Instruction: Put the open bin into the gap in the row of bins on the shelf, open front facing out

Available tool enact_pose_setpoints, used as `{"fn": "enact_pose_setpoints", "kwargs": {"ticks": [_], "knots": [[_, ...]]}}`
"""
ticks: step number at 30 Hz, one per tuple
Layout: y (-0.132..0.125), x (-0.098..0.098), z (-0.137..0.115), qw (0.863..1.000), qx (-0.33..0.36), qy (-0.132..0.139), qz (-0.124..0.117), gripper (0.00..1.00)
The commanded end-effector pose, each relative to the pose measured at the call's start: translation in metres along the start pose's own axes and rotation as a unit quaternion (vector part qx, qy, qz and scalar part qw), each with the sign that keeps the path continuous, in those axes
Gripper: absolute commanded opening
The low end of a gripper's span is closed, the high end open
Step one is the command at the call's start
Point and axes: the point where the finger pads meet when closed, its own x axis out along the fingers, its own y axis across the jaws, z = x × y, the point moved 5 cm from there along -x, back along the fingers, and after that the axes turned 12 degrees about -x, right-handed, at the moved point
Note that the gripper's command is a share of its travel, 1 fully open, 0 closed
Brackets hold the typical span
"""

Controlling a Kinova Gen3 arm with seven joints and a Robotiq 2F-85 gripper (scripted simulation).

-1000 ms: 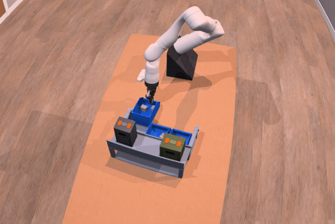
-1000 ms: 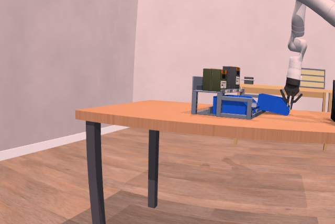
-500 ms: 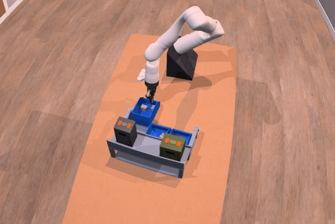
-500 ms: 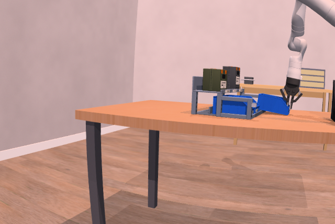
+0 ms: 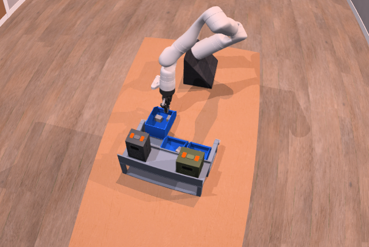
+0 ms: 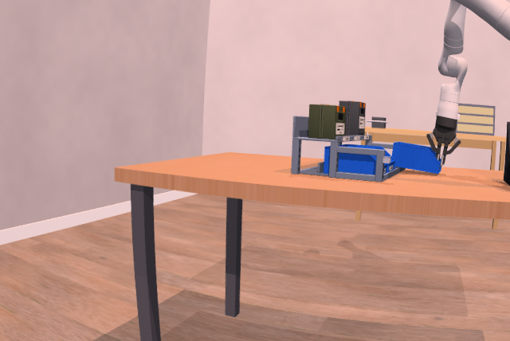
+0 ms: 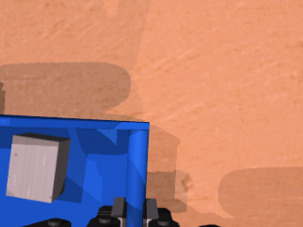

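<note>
Jaws (image 5: 166, 110) (image 6: 441, 162) closed to a narrow gap on the front wall of the open bin (image 5: 159, 129) (image 6: 416, 158) (image 7: 101, 175), outside the shelf (image 5: 161, 160) (image 6: 333, 158); grip at the front, apparently to leave the back leading into the gap; blocks (image 5: 158, 118) (image 7: 33, 167) still inside, so tilt to be kept modest.

Two cases (image 5: 138, 145) (image 6: 352, 119) (image 5: 189, 162) (image 6: 327, 121) stand on the shelf (image 5: 162, 160) (image 6: 333, 160), seemingly above two bins (image 5: 174, 143) (image 5: 200, 149).
</note>
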Motion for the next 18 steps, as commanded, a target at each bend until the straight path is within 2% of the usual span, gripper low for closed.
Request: {"fn": "enact_pose_setpoints", "kwargs": {"ticks": [1, 4, 18], "knots": [[-0.001, -0.005, -0.001, 1.000, 0.000, 0.001, -0.001, 0.10], [-0.002, -0.012, -0.001, 1.000, 0.000, 0.002, -0.002, 0.10], [-0.003, -0.015, -0.001, 1.000, 0.000, 0.001, -0.001, 0.10]]}}
